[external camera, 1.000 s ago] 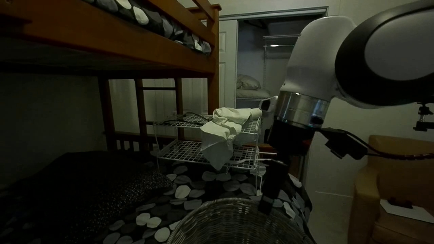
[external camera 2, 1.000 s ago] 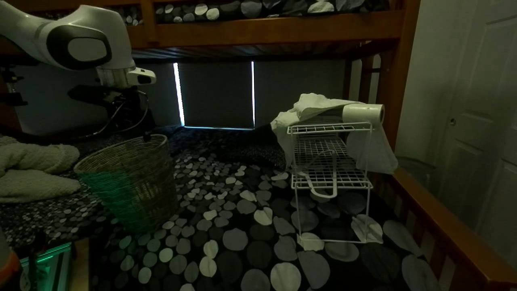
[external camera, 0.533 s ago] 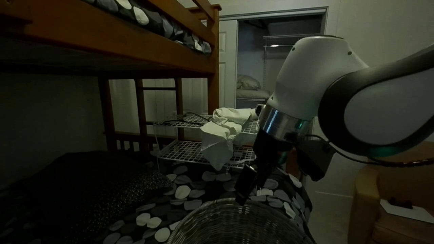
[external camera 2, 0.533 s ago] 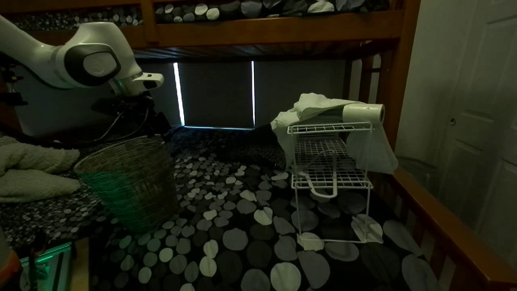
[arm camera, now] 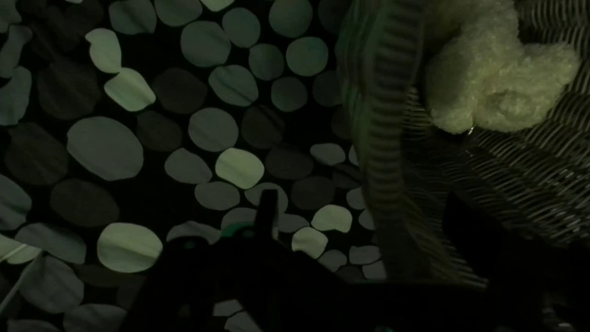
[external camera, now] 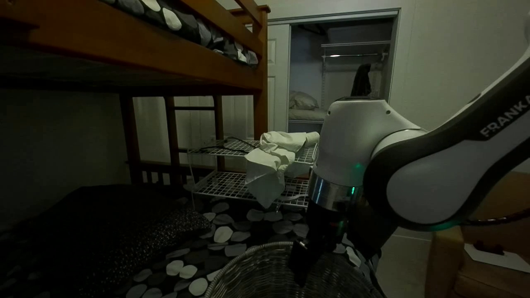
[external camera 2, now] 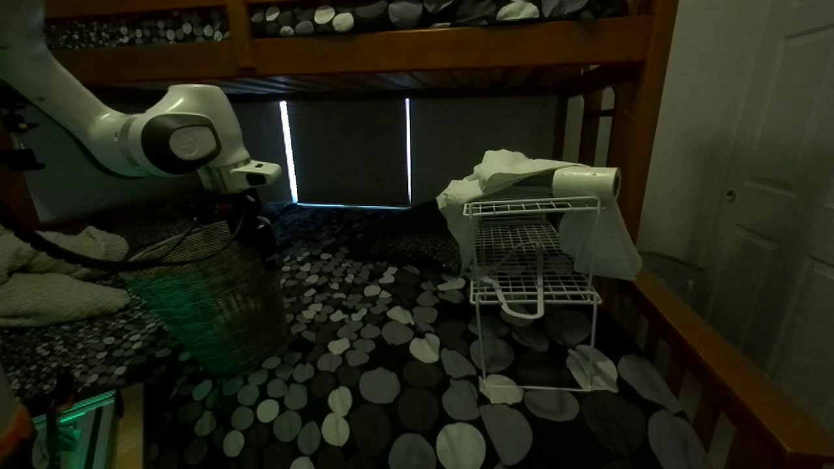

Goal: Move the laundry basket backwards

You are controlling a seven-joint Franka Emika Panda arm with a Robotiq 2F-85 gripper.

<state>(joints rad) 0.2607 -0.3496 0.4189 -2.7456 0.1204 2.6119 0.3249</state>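
The laundry basket, pale woven wicker, stands on the dotted bedspread. It shows in both exterior views (external camera: 244, 275) (external camera 2: 215, 319), cut off at the bottom edge in the first of these points' view. My gripper is at the basket's rim, pointing down, in both exterior views (external camera: 302, 265) (external camera 2: 266, 244). In the wrist view the gripper (arm camera: 362, 198) is open. One finger is outside the basket over the bedspread and the other is inside, with the braided rim (arm camera: 389, 138) between them. Neither finger visibly presses the rim. The dark palm hides the rim's nearest part.
A white wire rack (external camera 2: 534, 296) with a white cloth (external camera 2: 515, 170) stands on the bed. A fluffy cream cloth (arm camera: 498, 87) shows against the basket's inner weave. A fluffy blanket (external camera 2: 58, 273) lies behind the basket, a dark pillow (external camera: 124, 231) beside it. The upper bunk (external camera 2: 443, 52) hangs overhead.
The arm has come down and its gripper has gone from above the rim to around it, one finger now inside the basket. The basket has not moved.
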